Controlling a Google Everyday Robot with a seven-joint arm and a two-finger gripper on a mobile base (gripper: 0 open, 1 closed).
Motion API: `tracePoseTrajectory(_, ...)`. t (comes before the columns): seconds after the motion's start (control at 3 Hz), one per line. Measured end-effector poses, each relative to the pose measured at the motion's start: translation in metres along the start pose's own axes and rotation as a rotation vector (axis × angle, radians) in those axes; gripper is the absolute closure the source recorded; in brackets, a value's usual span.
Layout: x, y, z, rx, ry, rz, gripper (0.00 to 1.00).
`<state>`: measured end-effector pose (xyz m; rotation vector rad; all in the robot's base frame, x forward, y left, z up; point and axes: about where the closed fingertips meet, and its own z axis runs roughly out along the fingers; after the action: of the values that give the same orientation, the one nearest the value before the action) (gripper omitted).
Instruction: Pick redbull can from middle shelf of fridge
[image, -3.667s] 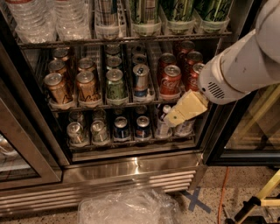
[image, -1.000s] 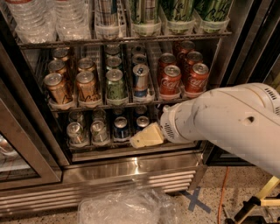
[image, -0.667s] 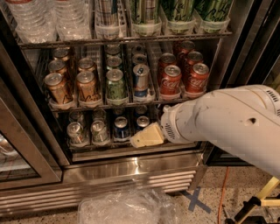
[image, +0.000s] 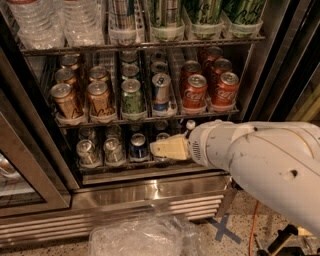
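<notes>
The redbull can (image: 161, 92), slim and silver-blue, stands upright at the front of its lane on the middle shelf (image: 150, 116) of the fridge (image: 150, 197). A green can (image: 132, 97) is on its left and red cola cans (image: 194, 91) on its right. My gripper (image: 167, 148), cream-coloured on a bulky white arm (image: 260, 160), points left in front of the lower shelf. It is below the redbull can and slightly to its right, apart from it and holding nothing that I can see.
Gold cans (image: 65, 100) fill the middle shelf's left lanes. Dark-blue cans (image: 138, 146) and silver cans (image: 86, 152) stand on the lower shelf. Water bottles (image: 50, 20) and tall green cans (image: 200, 15) are above. A clear plastic bag (image: 140, 237) lies on the floor below.
The arm has come down and left, from in front of the cola cans to the lower shelf. Over the last second the gripper has risen a little and levelled out as the forearm dropped.
</notes>
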<state>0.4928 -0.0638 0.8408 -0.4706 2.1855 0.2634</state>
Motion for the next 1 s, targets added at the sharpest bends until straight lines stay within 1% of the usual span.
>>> tracePoseTrajectory(0.33, -0.0233, -0.0105, -0.0110, 0.043, -0.114, 0.063, 0.00)
tracePoseTrajectory(0.67, -0.0265, -0.0083, -0.0104, 0.040, -0.123, 0.075, 0.00)
tracePoseTrajectory(1.0, -0.0265, -0.0082, -0.0104, 0.040, -0.123, 0.075, 0.00)
